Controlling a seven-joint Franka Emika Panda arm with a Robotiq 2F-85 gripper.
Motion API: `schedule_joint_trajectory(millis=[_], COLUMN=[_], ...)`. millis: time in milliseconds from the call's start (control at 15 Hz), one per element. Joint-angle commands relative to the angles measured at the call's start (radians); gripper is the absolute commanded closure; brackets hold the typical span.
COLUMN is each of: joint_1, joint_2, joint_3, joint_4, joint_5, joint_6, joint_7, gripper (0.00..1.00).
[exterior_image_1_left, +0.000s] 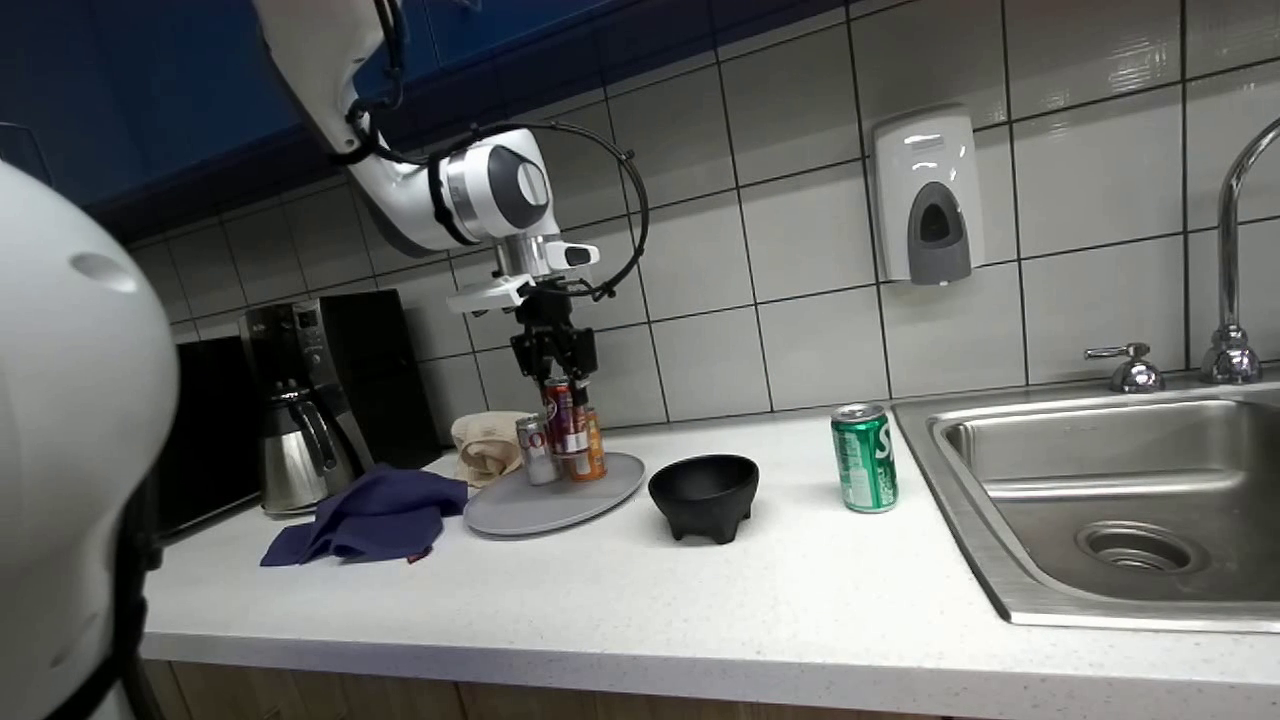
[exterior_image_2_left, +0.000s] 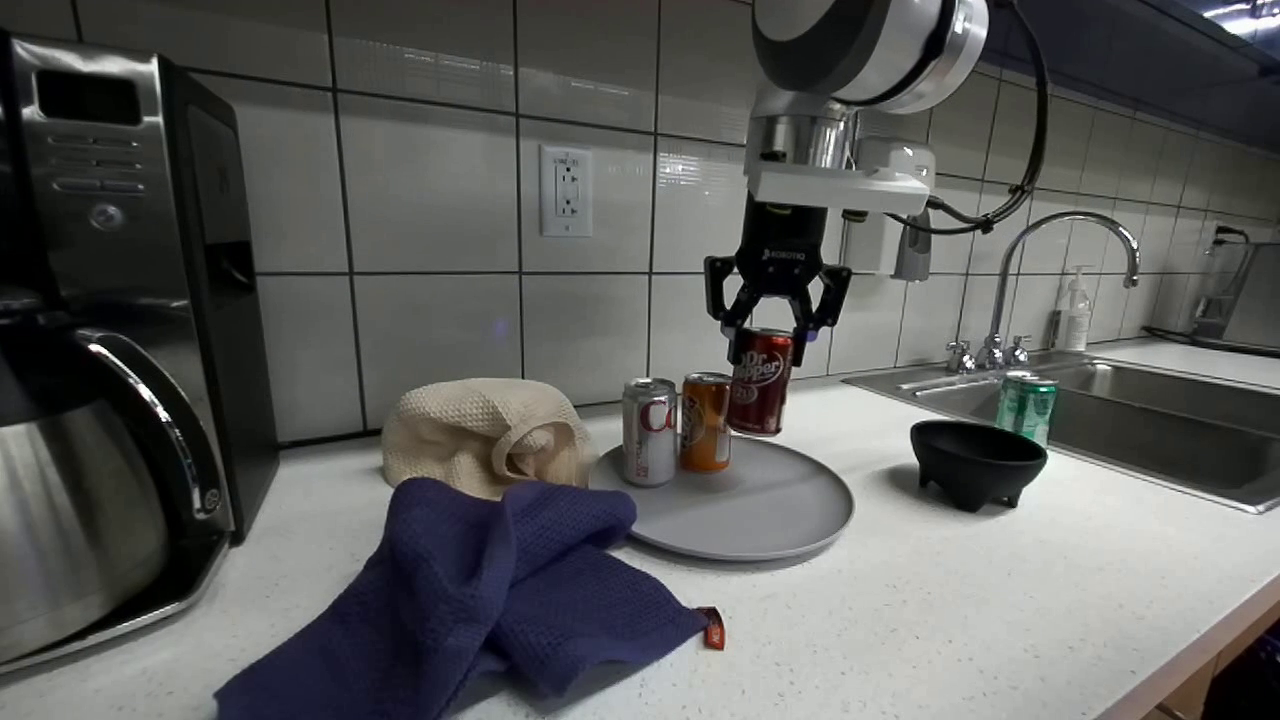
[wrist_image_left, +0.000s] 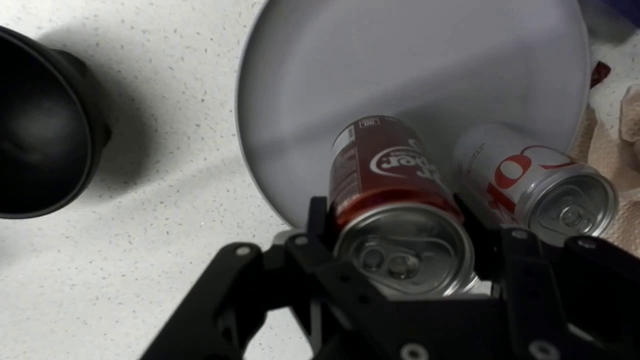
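The black claw (exterior_image_2_left: 767, 348) has pale ROBOTIQ lettering (exterior_image_2_left: 785, 255) and silvery screws (wrist_image_left: 243, 250) on its linkages (exterior_image_2_left: 718, 290). Above it are a white bracket (exterior_image_2_left: 838, 188), a metallic collar (exterior_image_2_left: 800, 142), a white arm (exterior_image_1_left: 320, 70) with grey panels (exterior_image_1_left: 515, 195), and looping black cables (exterior_image_2_left: 1042, 110).

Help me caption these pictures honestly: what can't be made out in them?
Most of the orange can: in the wrist view, hidden by the red can and the gripper.
Bottom of the green can: in an exterior view, hidden by the black bowl.
Part of the black bowl: in the wrist view, cut off by the left edge.
Part of the coffee pot: in an exterior view, cut off by the left edge.
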Motion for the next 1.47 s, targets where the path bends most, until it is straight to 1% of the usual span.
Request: schedule_joint_trajectory(millis=[0,400,933,1200,1400], joint_1=[-0.009,0.003,0.018,0.019,0.023], joint_2=[0.023,0.087,0.168,0.192,0.2], joint_3=[0.021,0.025,0.032,0.033,0.029], joint_4=[0.036,0.085,0.175,0.199,0.2], joint_5=[0.036,-0.006,-0.007,0.002,-0.018], joint_6=[-0.057,-0.094,-0.116,-0.125,-0.12], joint_7=[-0.079,-0.133,-0.211,-0.228,-0.243], gripper=[0.61,0.61,0.61,0.61,0.61])
